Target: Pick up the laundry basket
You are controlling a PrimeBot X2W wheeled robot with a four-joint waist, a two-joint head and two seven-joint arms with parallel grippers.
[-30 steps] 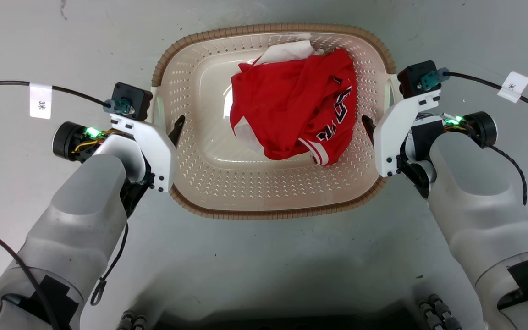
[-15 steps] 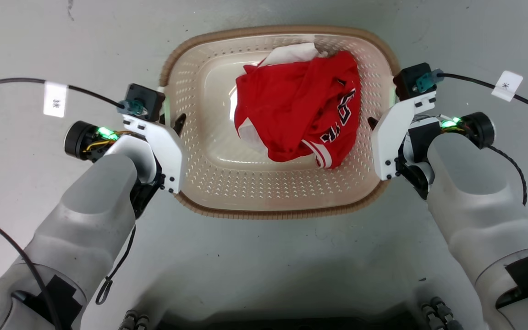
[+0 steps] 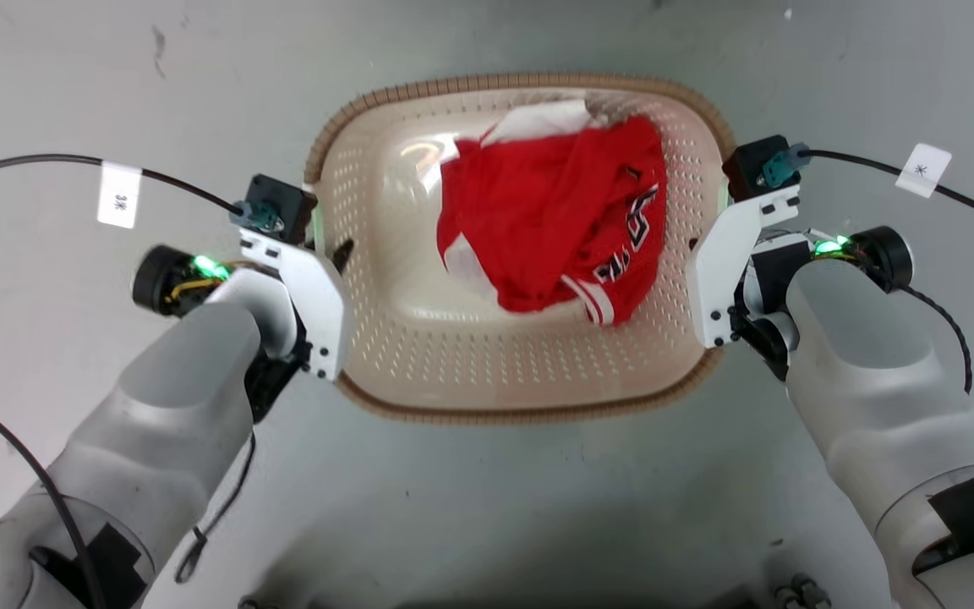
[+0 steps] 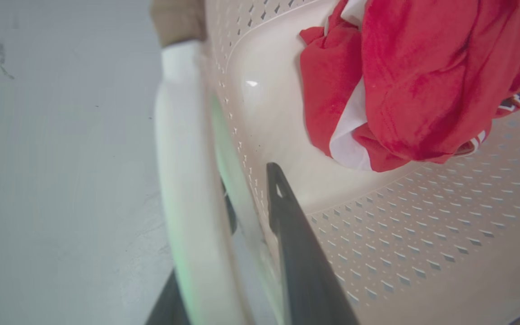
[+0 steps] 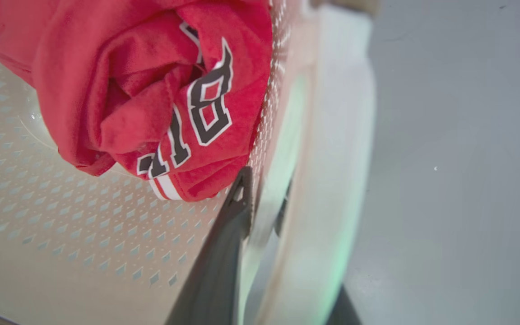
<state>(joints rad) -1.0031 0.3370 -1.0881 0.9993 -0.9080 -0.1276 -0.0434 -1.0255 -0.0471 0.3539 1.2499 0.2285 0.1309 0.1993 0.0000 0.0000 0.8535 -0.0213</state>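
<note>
One high view, two close ones on the laundry basket (image 3: 529, 372)

The head view looks steeply down on the basket and the grey floor (image 3: 487, 507) around it. The left wrist view sits close against the left handle (image 4: 181, 158), the right against the right handle (image 5: 341, 158), facing inward from opposite sides. All three share the red garment (image 3: 555, 220).

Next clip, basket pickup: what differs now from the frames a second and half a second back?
The head camera has moved, so the floor shifts in the picture. The laundry basket and both arms sit slightly lower in that view, together. Whether the basket has left the floor, I cannot tell. The left gripper and right gripper have now closed on the side handles, and the red shirt lies where it did.
</note>
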